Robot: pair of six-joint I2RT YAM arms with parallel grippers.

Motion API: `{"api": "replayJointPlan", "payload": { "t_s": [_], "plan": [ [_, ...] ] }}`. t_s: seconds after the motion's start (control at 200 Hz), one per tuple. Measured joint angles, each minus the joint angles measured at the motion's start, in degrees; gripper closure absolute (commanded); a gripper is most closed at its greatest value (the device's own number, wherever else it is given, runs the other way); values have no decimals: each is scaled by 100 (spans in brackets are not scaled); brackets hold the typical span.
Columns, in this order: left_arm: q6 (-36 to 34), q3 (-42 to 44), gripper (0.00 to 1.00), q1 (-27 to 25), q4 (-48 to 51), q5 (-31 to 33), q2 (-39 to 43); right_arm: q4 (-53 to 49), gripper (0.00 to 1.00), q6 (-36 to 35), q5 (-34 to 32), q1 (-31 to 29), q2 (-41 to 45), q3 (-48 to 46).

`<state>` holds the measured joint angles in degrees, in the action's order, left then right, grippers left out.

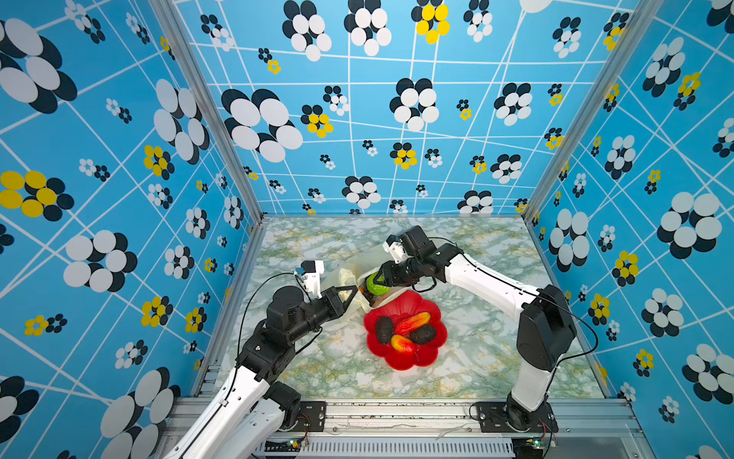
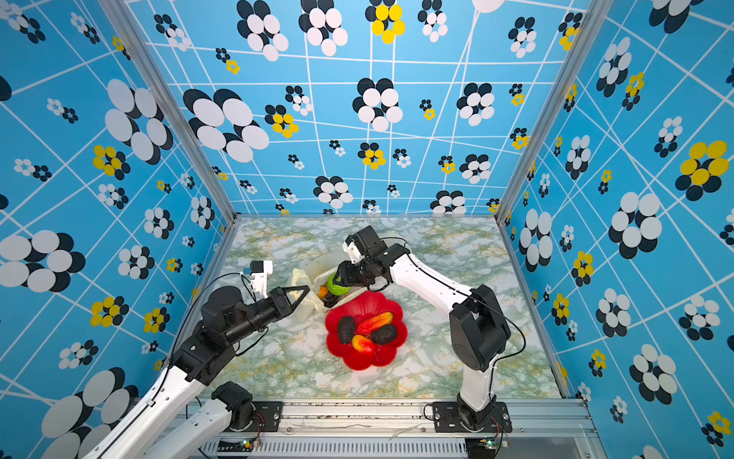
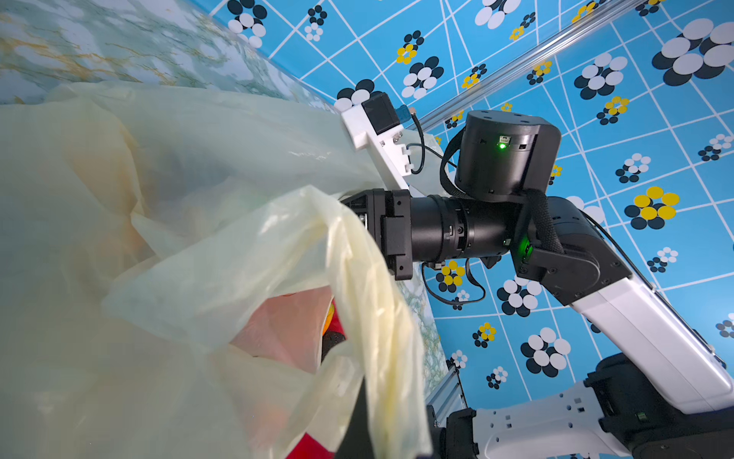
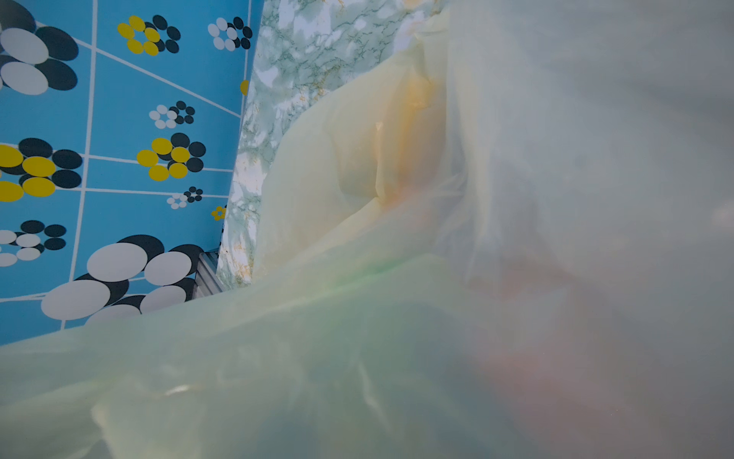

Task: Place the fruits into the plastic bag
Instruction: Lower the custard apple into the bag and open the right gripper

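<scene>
Marbled green-white worktop [image 1: 476, 357] is sitting inside a booth w/ blue flower-print walls, and I'm checking progress from both top views.

Left claw [image 1: 354, 289] is pinched shut on the near edge of the plastic bag [image 1: 341, 274], which is lying crumpled on the worktop just behind the red flower-shaped plate [image 1: 429, 359]. As I'm reading it, that pinch is propping the mouth open twd the right arm.

Right claw [image 1: 376, 281] is gripping the green round fruit [image 1: 373, 287], fingers on either side of it, hovering right at the bag mouth. It's not released yet. Bag film is draping across the right wrist cam, so I'm getting nothing useful there.

Inside the mouth an orange bit [image 2: 322, 292] and sth dark [image 2: 331, 301] are showing. Prob. fruits already in, but they're too small for me to tell which.

On the plate four are waiting:
- two avocados [image 1: 384, 330] [image 1: 423, 334]
- two mangoes [image 1: 413, 322] [image 1: 403, 343], lying between and beside them, all touching

So I'm judging this under halfway: the green one is going in now, then four more trips plate-to-bag, w/ the left claw needing to keep the mouth open throughout.
</scene>
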<state>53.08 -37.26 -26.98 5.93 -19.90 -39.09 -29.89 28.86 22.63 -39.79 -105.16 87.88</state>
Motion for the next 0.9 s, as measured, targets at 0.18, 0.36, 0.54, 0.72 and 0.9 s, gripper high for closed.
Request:
{"api": "replayJointPlan", "payload": {
  "t_s": [0.18,0.36,0.54,0.72,0.9],
  "plan": [
    [-42,-13,100,-125,-15,0,-177,-66,56,-37,-2,-2,0,4],
    [-83,-37,100,-219,-17,0,-247,-151,56,-85,-4,-2,-7,57],
    [-90,-37,100,-243,-20,4,-247,-273,56,-127,-7,-2,-168,431],
    [-127,-37,100,-297,-20,20,-247,-278,55,-131,-7,-2,-420,774],
    [-129,-37,100,-317,-17,46,-236,-302,21,-129,-7,-2,-671,949]
  ]
}}
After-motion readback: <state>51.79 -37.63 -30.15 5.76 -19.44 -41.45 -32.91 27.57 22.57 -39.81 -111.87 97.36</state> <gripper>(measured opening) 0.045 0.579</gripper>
